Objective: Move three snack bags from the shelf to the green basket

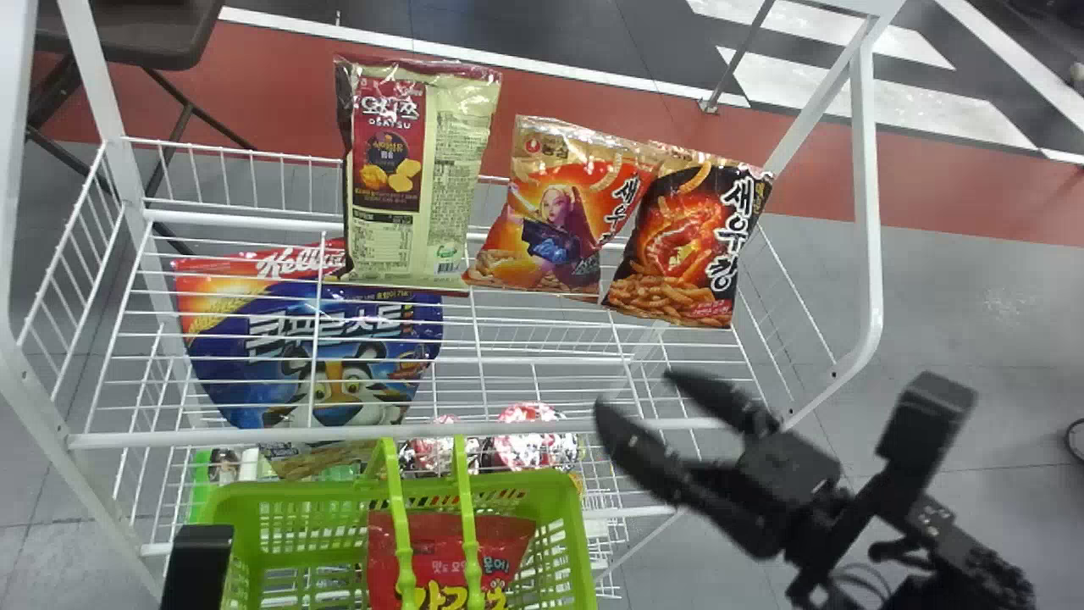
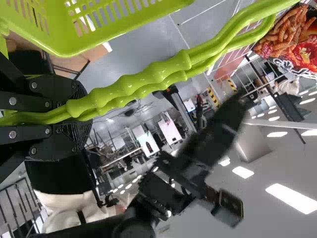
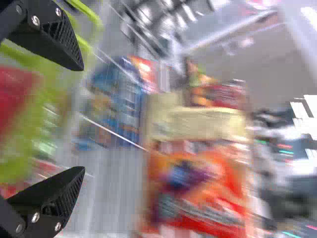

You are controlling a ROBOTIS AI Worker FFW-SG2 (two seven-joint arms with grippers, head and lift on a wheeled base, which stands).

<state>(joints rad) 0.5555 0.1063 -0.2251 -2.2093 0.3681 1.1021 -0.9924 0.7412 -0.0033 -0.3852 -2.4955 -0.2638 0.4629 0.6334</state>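
One dark snack bag (image 1: pixel 682 241) overlapped its orange neighbour (image 1: pixel 550 216), so the right pincer (image 1: pixel 632 390), spread open, needed careful centring while the left pincer (image 2: pixel 89 108) clamped the basket handles (image 2: pixel 153 74).

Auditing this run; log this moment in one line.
left gripper clamped on handles of green plastic basket | right gripper open near white wire shelf | red snack bag inside basket
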